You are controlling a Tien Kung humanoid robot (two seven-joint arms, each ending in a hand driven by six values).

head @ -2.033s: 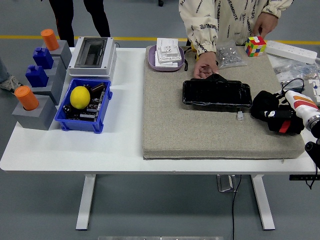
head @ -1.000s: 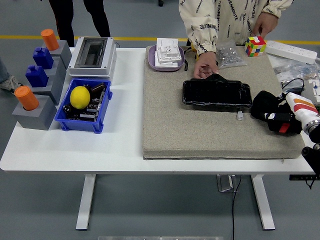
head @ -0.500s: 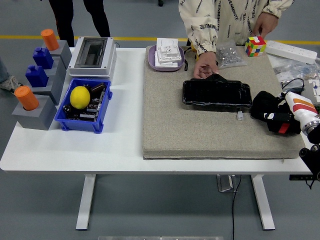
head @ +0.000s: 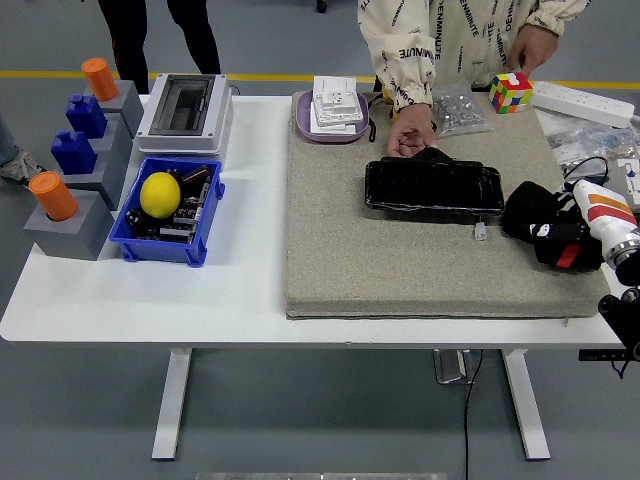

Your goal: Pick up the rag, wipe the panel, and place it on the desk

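The robot's right hand (head: 552, 232) rests on the beige felt mat (head: 350, 240), fingers curled around a black rag (head: 524, 207), just right of the glossy black rectangular panel (head: 432, 187) a person's hand (head: 410, 130) steadies.

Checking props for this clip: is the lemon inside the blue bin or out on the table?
Inside. The lemon sits within the blue bin walls, atop dark parts.
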